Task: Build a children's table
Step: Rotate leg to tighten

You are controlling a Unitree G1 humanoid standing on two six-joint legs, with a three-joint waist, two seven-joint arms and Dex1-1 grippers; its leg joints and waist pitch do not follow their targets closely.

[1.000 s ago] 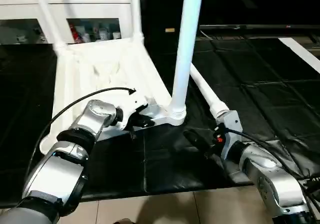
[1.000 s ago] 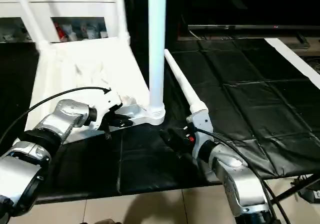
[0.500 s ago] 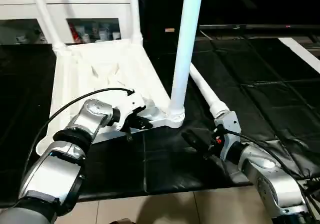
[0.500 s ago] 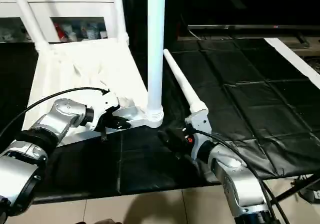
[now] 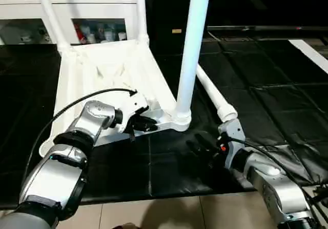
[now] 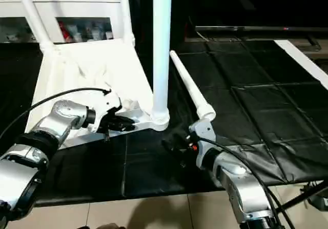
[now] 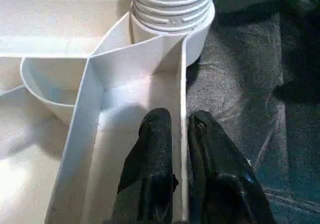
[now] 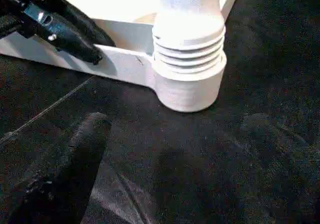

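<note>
Left wrist view looks down the left pincer (image 7: 181, 149), whose two black fingers (image 7: 152, 154) stand on either side of the thin side wall of the tabletop (image 5: 102, 80), barely parted around that rim. The upside-down white tabletop lies on the black mat (image 5: 266, 85), ribbed underside up. From its near corner socket (image 5: 180, 120), at about 3 o'clock from the left pincer, one leg (image 5: 192, 44) rises upright; two more legs (image 5: 48, 14) stand in the far corners, toward 12 o'clock. A fourth leg (image 5: 212, 97) lies loose on the mat just beside the tabletop, running from 11 to 5 o'clock. The right pincer (image 5: 202, 146) hangs low over the mat at 6 o'clock from the socket, its fingers (image 8: 75, 164) spread wide and holding nothing. A white cabinet (image 5: 77, 14) stands behind.
</note>
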